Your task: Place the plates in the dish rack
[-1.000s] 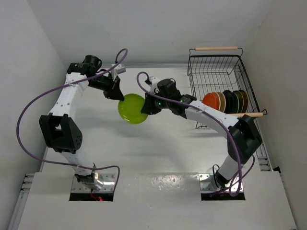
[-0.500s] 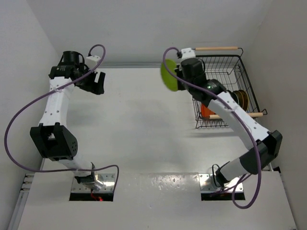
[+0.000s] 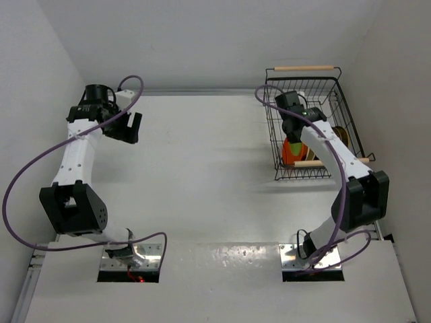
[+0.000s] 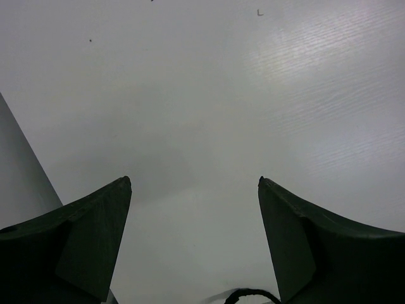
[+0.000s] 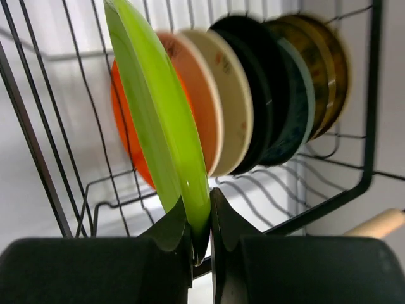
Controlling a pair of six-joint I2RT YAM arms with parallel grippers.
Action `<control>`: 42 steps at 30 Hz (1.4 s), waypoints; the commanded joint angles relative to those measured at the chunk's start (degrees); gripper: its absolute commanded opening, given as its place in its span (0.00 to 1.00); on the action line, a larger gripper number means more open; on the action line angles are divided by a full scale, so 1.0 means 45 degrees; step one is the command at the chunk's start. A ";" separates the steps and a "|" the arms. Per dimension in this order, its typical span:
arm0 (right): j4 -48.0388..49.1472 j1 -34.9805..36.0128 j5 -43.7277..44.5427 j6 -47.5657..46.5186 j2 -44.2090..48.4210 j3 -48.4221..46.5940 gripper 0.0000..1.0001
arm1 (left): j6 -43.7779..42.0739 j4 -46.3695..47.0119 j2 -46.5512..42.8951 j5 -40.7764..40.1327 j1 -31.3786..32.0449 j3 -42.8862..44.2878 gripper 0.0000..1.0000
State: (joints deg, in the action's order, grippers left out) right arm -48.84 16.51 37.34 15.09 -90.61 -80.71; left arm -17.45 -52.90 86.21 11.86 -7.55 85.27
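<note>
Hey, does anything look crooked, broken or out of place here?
Nothing stands out. The racked plates stand on edge in a row, and the right claw holds the lime green plate beside the orange-red plate in the dish rack.

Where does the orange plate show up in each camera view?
Top external: the orange plate stands in the dish rack, at the left end of the row.
Left wrist: not in it.
Right wrist: upper left, right behind the green plate clamped in the right gripper.
Shared landmark: the rack's wooden handle, just below the plate in the top view, lower right in the wrist view.
</note>
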 commanded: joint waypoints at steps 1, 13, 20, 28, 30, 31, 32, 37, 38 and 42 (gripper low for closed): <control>0.0481 -0.0095 -0.0795 0.0864 -0.0117 0.0550 0.00 | 0.0089 0.0370 -0.0663 -0.0155 -0.0313 -0.0161 0.86; 0.1459 -0.0310 -0.1365 0.1937 -0.1622 0.1451 0.00 | 0.0089 0.0370 -0.0897 -0.0037 -0.0431 -0.0415 0.86; 0.1596 -0.0056 -0.1599 0.2525 -0.1759 0.1588 0.22 | -0.0028 0.0370 -0.0897 -0.0037 -0.0548 -0.0415 0.86; 0.1265 -0.0114 -0.1482 0.2234 -0.1000 0.0848 0.50 | -0.0028 0.0370 -0.0897 -0.0037 -0.0548 -0.0532 0.86; 0.1109 -0.0154 -0.1482 0.2096 -0.0803 0.0612 0.53 | -0.0028 0.0370 -0.0897 -0.0037 -0.0548 -0.0532 0.86; 0.1010 -0.0173 -0.1598 0.1941 -0.0474 0.0263 0.53 | -0.0028 0.0370 -0.0897 -0.0037 -0.0548 -0.0532 0.86; 0.0758 -0.0173 -0.1715 0.1862 -0.0354 -0.0070 0.58 | -0.0028 0.0370 -0.0897 -0.0037 -0.0548 -0.0532 0.86; 0.0521 -0.0212 -0.1757 0.1296 0.1012 -0.0950 0.69 | -0.0028 0.0370 -0.0897 -0.0037 -0.0548 -0.0532 0.86; 0.0482 -0.0212 -0.1601 0.1140 0.1381 -0.1010 0.72 | -0.0028 0.0370 -0.0897 -0.0037 -0.0548 -0.0532 0.86; 0.0345 -0.0718 -0.2569 0.1138 0.3315 -0.0856 0.93 | -0.0028 0.0370 -0.0897 -0.0154 -0.0548 -0.0532 0.86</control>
State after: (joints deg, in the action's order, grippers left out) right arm -45.76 15.11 29.02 21.23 -81.65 -83.55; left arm -17.50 -52.16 84.20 11.51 -9.39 82.96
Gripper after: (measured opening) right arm 0.885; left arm 0.862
